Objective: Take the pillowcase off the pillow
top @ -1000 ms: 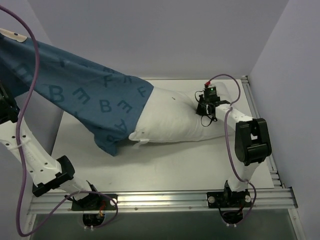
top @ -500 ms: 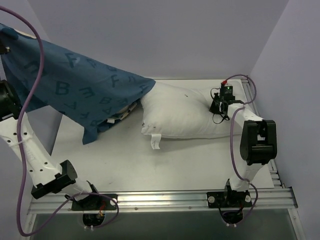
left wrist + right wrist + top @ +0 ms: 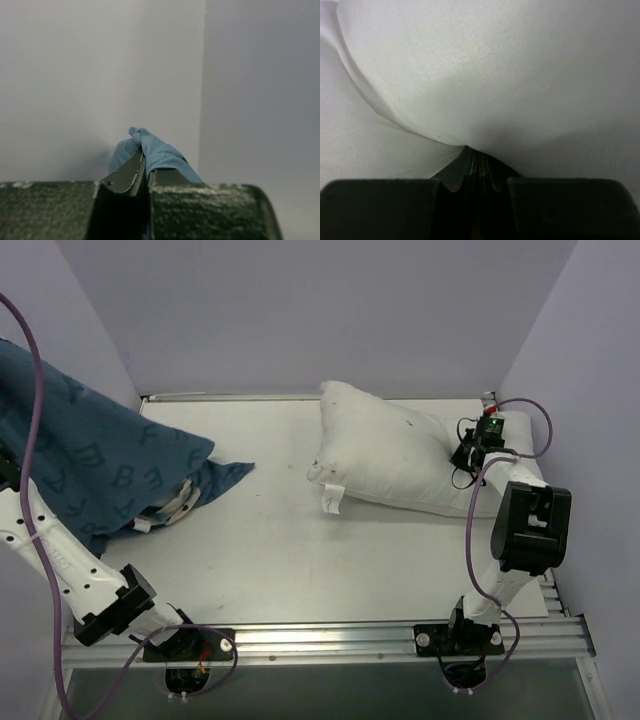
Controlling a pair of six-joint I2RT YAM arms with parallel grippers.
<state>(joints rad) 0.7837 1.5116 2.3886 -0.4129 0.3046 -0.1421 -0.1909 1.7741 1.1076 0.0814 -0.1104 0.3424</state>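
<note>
The dark blue pillowcase with darker blue letters hangs from beyond the top view's left edge, and its lower end lies on the table's left side. It is fully apart from the plain white pillow, which lies at the back right with its small white tag towards the front. My left gripper is out of the top view; the left wrist view shows it shut on a fold of the pillowcase, held up near the walls. My right gripper is shut on the pillow's right end, as the right wrist view shows.
A bare strip of white tabletop separates pillowcase and pillow. Grey walls close the back and both sides. An aluminium rail runs along the near edge by the arm bases. Purple cables loop along both arms.
The left arm pulled the pillowcase left, off the pillow; its lower end now rests on the table. The right gripper dragged the pillow right and back.
</note>
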